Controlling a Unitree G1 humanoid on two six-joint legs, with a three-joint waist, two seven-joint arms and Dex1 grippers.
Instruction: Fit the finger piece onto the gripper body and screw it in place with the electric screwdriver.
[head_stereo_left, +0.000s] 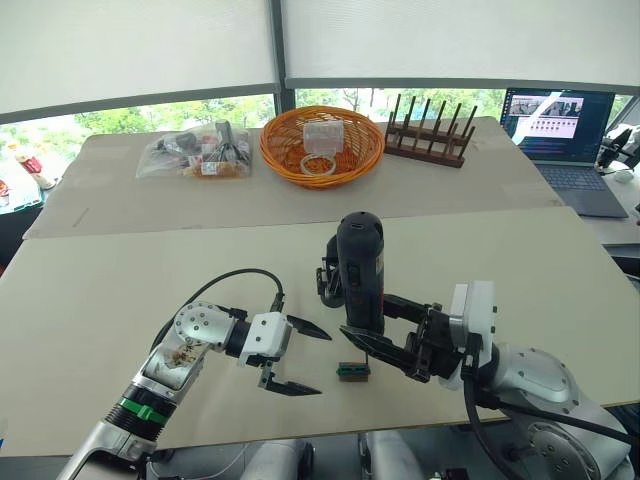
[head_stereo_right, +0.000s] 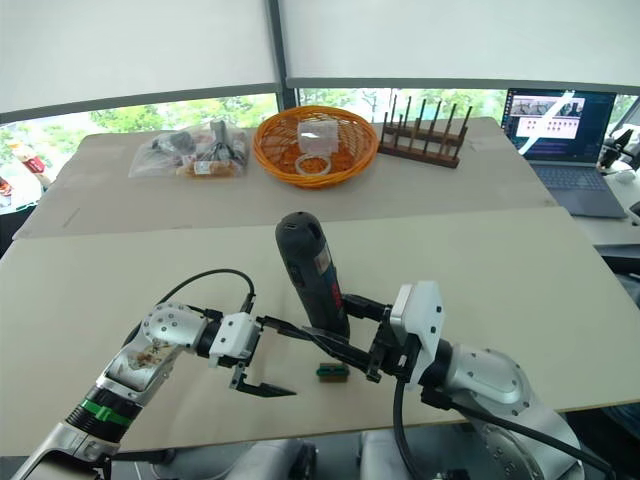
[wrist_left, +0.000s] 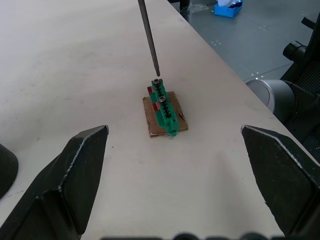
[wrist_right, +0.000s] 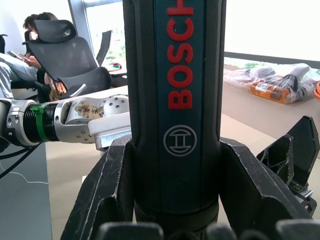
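I'm seeing my left gripper (head_stereo_left: 300, 358) hovering low over the table (head_stereo_left: 120, 300), its fingers spread wide and holding nothing. Just to its right the small green-and-brown block (wrist_left: 163, 108) is lying flat, with the metal bit (wrist_left: 149, 35) poised right at its top screw. My right gripper (head_stereo_left: 385, 325) is clamping the electric screwdriver (head_stereo_left: 360, 272) upright. The gripper body (head_stereo_left: 327, 283) is sitting just to the right of the screwdriver.
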